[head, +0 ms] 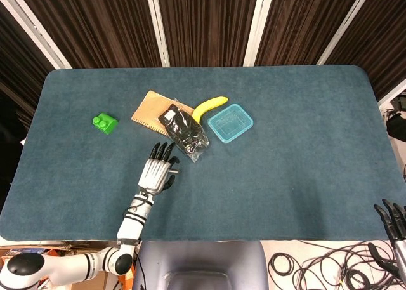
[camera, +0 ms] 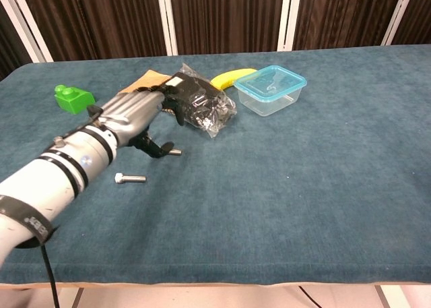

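My left hand (head: 157, 169) hovers low over the blue table (head: 304, 150) with its fingers spread and nothing in it. Its fingertips point at a black plastic-wrapped packet (head: 184, 132) just ahead. In the chest view the left hand (camera: 135, 116) is above two steel bolts. The nearer bolt (camera: 130, 178) lies free beside the wrist. The farther bolt (camera: 174, 152) is partly hidden behind the thumb. My right hand (head: 394, 223) hangs off the table at the bottom right edge, only its spread fingers showing, holding nothing.
A brown notebook (head: 147, 110) lies under the packet's far end. A banana (head: 210, 105) and a clear blue-rimmed container (head: 230, 122) sit to the packet's right. A green block (head: 104, 122) rests at the left. Cables lie on the floor at the bottom right.
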Controlling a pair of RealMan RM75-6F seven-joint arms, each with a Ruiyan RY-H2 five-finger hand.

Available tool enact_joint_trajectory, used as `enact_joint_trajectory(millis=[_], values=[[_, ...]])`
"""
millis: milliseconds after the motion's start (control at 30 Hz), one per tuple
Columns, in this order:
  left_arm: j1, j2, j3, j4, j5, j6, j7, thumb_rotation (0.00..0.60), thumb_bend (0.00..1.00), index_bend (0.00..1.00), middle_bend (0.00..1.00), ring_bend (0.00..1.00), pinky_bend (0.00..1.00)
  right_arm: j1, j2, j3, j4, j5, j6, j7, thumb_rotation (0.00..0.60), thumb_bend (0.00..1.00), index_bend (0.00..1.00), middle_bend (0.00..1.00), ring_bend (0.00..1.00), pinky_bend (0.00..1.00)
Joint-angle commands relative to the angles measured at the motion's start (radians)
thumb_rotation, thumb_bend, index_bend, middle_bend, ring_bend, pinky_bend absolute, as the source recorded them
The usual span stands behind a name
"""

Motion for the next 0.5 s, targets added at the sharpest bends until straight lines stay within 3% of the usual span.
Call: enact_joint_trajectory(millis=[33,167,500], values=[[-0.016,-0.047,0.003,0.064,-0.022,-0.014,0.059,0.6,0.37,0.41,0.03,0.0,0.0,0.0,0.001,-0.002,0.003,-0.003,0.001,0.003,0.6,0.29,0.0,0.0,0.0,0.04],[-0.022,-0.083,-0.002,0.125,-0.034,-0.004,0.116,0.6,0.37,0.41,0.02,0.0,0.0,-0.002,0.003,-0.004,0.007,-0.007,0.006,0.011,0.6,0.29,0.0,0.0,0.0,0.04],[-0.025,-0.105,-0.017,0.129,-0.066,-0.019,0.18,0.6,0.38,0.45,0.0,0.0,0.0,-0.004,0.004,-0.005,0.009,-0.011,0.014,0.02,0.6,0.29,0.0,0.0,0.0,0.04]])
